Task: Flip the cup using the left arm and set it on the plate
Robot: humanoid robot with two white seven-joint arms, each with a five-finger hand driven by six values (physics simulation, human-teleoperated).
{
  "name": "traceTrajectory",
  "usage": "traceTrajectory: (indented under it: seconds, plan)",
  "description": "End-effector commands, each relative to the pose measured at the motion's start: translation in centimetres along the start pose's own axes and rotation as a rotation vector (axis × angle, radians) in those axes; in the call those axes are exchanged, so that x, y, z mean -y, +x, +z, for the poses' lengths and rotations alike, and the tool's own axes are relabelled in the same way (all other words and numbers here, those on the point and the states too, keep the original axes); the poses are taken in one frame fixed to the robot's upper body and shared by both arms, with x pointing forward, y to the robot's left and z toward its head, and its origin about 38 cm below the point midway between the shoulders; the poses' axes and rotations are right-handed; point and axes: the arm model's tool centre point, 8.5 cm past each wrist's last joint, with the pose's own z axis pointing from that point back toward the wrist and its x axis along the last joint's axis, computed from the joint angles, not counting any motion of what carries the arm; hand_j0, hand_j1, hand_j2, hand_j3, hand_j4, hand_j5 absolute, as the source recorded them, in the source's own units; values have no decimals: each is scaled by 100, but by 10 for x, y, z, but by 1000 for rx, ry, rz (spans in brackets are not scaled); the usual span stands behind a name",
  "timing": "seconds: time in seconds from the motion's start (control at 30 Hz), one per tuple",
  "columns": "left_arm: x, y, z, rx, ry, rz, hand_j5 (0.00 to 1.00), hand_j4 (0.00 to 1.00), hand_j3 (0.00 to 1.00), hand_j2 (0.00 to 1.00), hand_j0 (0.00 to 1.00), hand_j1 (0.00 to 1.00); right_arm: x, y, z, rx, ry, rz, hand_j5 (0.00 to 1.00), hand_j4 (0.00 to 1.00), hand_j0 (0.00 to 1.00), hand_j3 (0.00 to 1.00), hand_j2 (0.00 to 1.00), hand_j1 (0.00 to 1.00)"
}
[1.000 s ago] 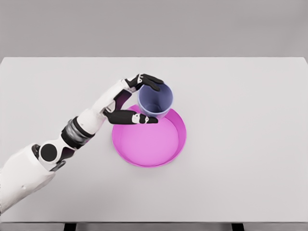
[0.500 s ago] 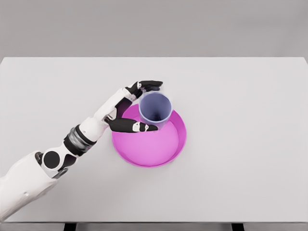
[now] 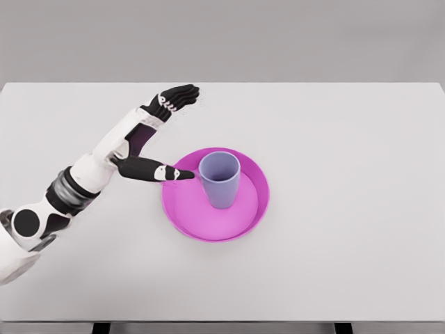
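On round plate (image 3: 182, 209): cup (image 3: 220, 179) (smooth, tapered)

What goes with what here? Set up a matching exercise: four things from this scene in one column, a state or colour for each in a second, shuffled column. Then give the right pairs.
Things:
1. cup
2. plate
3. left hand
4. table

States or colours:
A. bright pink, round, with a raised rim
B. open, fingers spread, holding nothing
C. pale grey, flat, bearing everything else
D. lavender, upright with its mouth up, standing on the pink dish

Pairs: 1-D, 2-A, 3-B, 4-C
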Motion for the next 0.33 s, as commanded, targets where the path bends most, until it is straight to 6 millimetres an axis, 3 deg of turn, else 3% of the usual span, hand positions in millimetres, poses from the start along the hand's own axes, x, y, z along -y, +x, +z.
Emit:
traceTrajectory:
  seconds: [0.0,0.07,0.1,0.17,0.23,0.3]
  plan:
    - [-28,17,10,-12,10,-75,100,100,100,100,100,100,0,0,0,0,0,0,100,100,100,100,100,100]
    - [-47,27,15,-34,-8,-150,100,100,100,100,100,100,0,0,0,0,0,0,100,100,100,100,100,100]
    - [-59,32,26,-77,-22,-202,100,100,100,100,100,100,0,0,0,0,0,0,100,100,100,100,100,100]
    - [-65,37,42,-141,-137,-387,100,100,100,100,100,100,0,0,0,0,0,0,100,100,100,100,100,100]
    - [-80,46,60,-211,-165,-424,100,100,100,100,100,100,0,0,0,0,0,0,100,100,100,100,100,100]
    - [-83,47,74,-285,-288,-398,100,100,100,100,100,100,0,0,0,0,0,0,100,100,100,100,100,100]
